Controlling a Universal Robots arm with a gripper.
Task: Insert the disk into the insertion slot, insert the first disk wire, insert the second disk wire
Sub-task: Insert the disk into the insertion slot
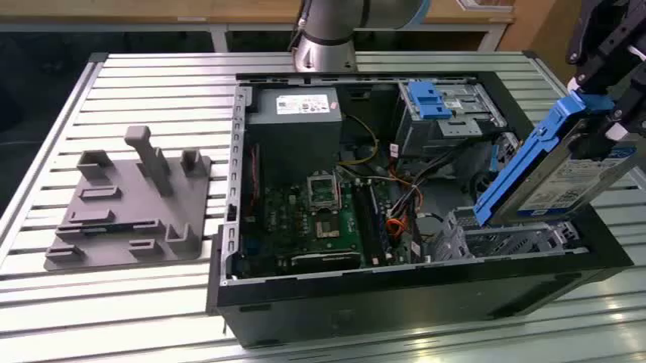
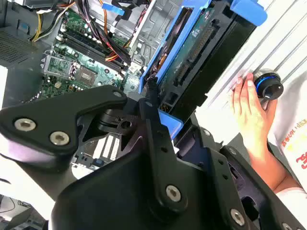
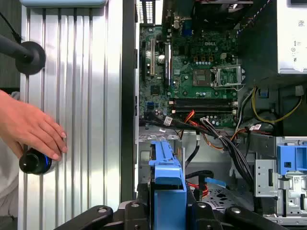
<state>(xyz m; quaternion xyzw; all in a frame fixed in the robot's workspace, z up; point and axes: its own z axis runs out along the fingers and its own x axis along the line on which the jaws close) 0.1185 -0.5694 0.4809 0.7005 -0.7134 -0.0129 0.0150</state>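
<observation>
My gripper (image 1: 606, 113) is shut on the disk (image 1: 570, 178), a silver drive with a white label in a blue carrier frame. In the exterior view I hold it tilted, its lower end just above the insertion slot (image 1: 515, 240), the low perforated silver cage at the case's near right corner. In the first wrist view the blue carrier (image 3: 168, 184) stands on edge between my black fingers, over the cage floor (image 3: 216, 199). The second wrist view shows the disk's underside (image 2: 199, 57) with its connector facing me. Loose black and orange wires (image 1: 399, 215) lie beside the cage.
The open black computer case (image 1: 404, 291) holds a green motherboard (image 1: 328, 219), a grey power supply (image 1: 293, 113) and a taller cage with a blue latch (image 1: 439, 102). A grey fixture (image 1: 126, 204) sits on the slatted table. A hand (image 3: 29, 127) rests on a black knob (image 3: 34, 163).
</observation>
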